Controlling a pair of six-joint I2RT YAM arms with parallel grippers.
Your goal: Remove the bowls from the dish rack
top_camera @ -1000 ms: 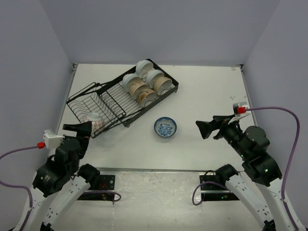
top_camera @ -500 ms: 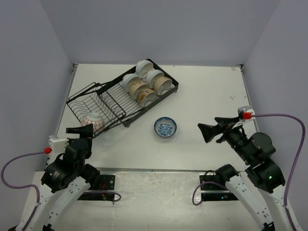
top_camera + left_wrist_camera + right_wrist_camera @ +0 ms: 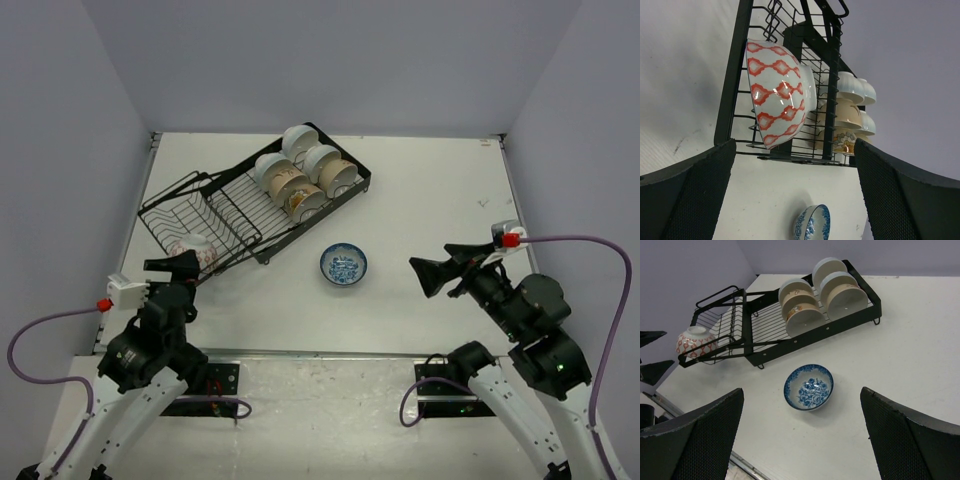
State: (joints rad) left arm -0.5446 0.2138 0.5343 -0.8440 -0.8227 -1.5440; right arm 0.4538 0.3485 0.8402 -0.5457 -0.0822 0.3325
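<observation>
The dish rack lies slantwise on the far left part of the white table, its longer section reaching toward the back. In that far section six bowls stand on edge between the tines in two rows of three. One row begins with a white bowl at the far corner. The other row ends with a beige bowl nearest the middle of the rack. The left wrist view shows a flowered outside on one of them.

At the rack's near left end sits the red-patterned bowl, rim down. It appears to rest inside the end rail, though the views do not show clearly how it is propped. The blue-and-white bowl stands upright on the table, out of the rack and just in front of its middle, touching nothing.

The left pincer is near the red-patterned bowl, just short of it. Its fingers are spread wide and hold nothing. The right pincer hangs over the right side of the table, well apart from the rack. It points toward the blue-and-white bowl with fingers spread wide and nothing between them.
</observation>
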